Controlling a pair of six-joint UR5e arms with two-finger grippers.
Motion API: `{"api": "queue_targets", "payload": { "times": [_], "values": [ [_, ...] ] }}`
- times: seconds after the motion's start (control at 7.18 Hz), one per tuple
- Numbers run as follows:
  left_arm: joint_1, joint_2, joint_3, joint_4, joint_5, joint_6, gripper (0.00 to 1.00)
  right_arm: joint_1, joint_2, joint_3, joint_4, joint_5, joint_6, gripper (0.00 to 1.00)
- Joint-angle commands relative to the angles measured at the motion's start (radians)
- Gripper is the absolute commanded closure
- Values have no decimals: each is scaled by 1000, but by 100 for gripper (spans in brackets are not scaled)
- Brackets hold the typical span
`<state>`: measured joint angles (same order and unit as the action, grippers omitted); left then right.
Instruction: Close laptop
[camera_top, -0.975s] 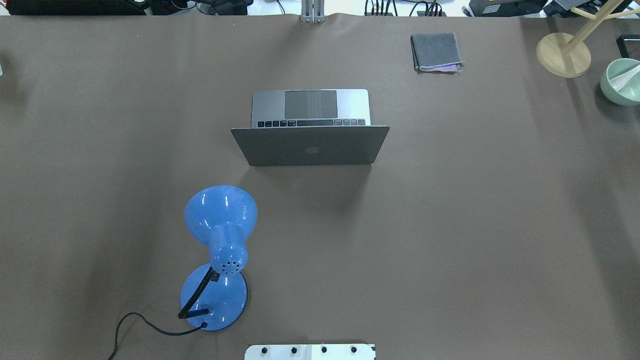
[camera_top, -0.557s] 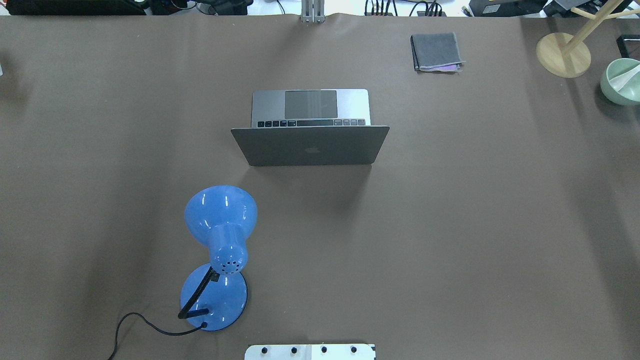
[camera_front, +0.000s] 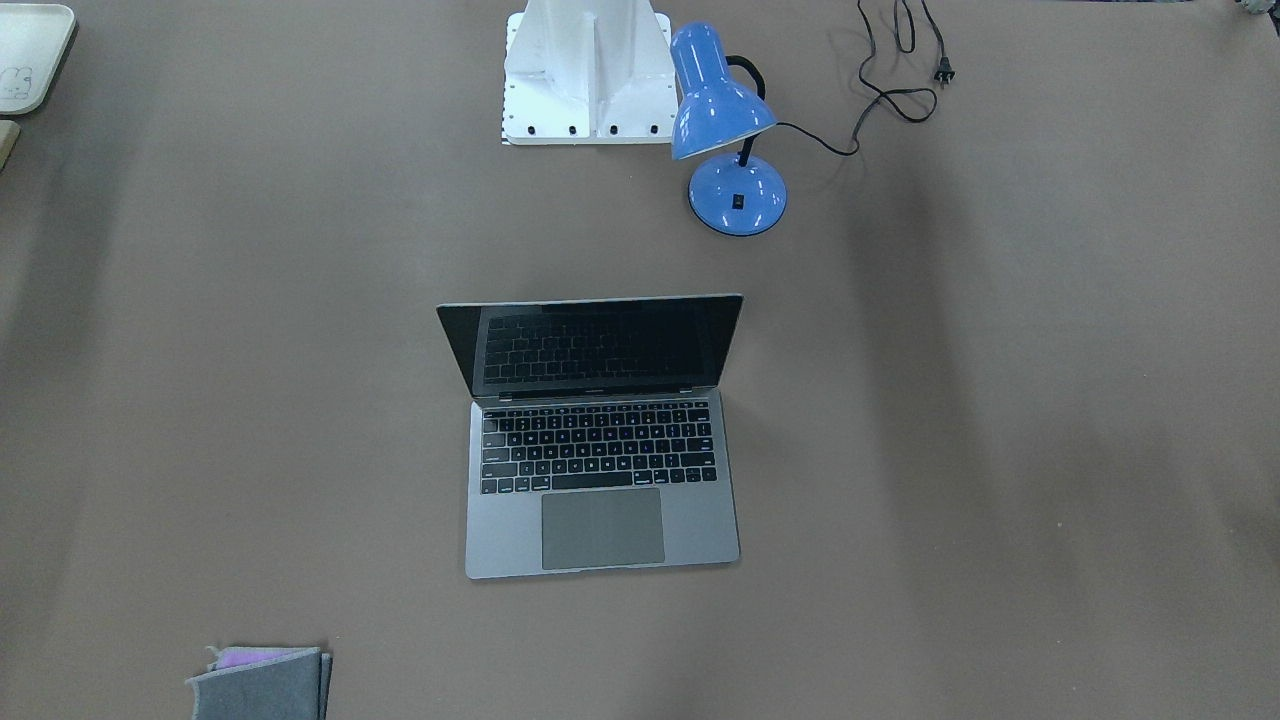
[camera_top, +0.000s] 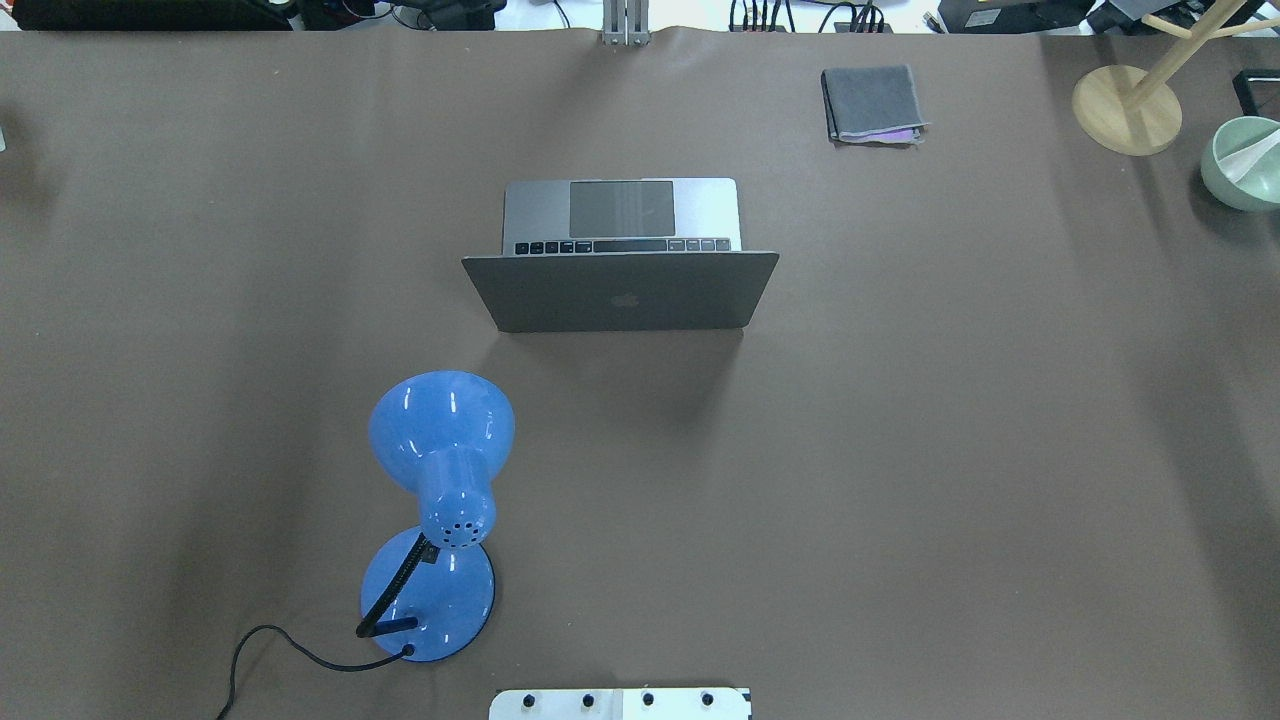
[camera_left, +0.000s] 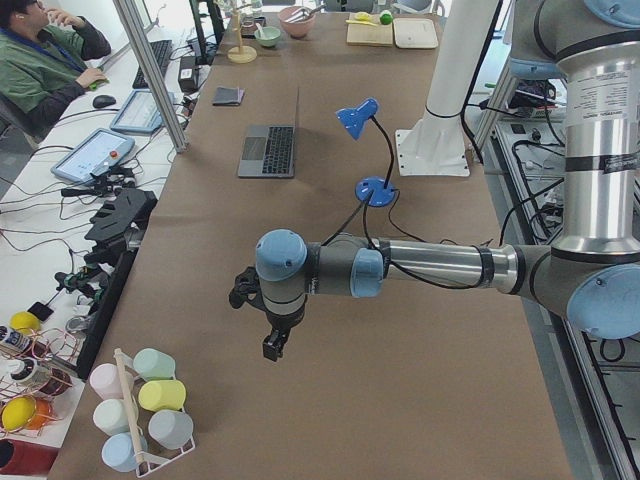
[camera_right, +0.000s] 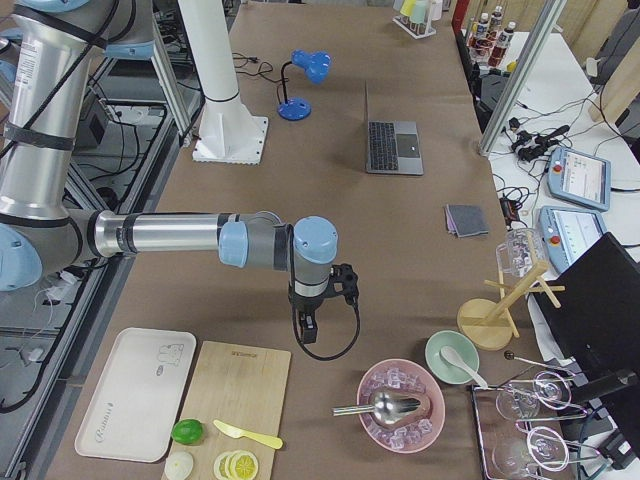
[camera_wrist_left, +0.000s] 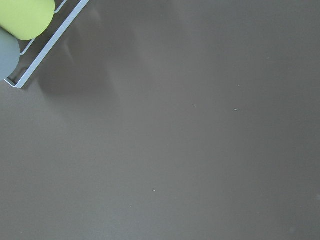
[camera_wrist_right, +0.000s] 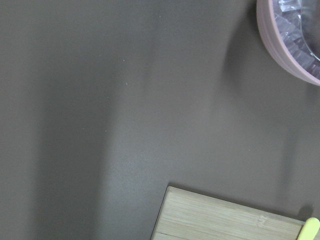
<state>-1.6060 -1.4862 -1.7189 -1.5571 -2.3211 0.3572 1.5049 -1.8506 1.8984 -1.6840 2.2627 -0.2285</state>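
Note:
The laptop (camera_top: 620, 292) stands open in the middle of the brown table, its grey lid with the logo toward the robot. In the front-facing view the laptop (camera_front: 600, 500) shows black keys, trackpad and dark screen. It also shows far off in the side views (camera_left: 268, 150) (camera_right: 393, 145). My left gripper (camera_left: 272, 345) hangs over bare table at the left end, far from the laptop. My right gripper (camera_right: 308, 330) hangs over bare table at the right end. Both show only in side views, so I cannot tell whether they are open or shut.
A blue desk lamp (camera_top: 440, 480) with a black cord stands near the robot base, left of the laptop. A folded grey cloth (camera_top: 872, 103) lies at the far right. A cup rack (camera_left: 140, 410) is near the left gripper; a pink bowl (camera_right: 400, 405) and cutting board (camera_right: 235, 410) near the right.

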Motion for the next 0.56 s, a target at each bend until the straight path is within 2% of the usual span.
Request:
{"api": "queue_targets", "payload": {
  "times": [0.0,0.42],
  "values": [
    [0,-12,-5,-3,-3,-3,1,0,1,2,12,26,0,0],
    [0,-28,-4,-40,-1,-4,1,0,1,-7,131,66,9,0]
  ]
}}
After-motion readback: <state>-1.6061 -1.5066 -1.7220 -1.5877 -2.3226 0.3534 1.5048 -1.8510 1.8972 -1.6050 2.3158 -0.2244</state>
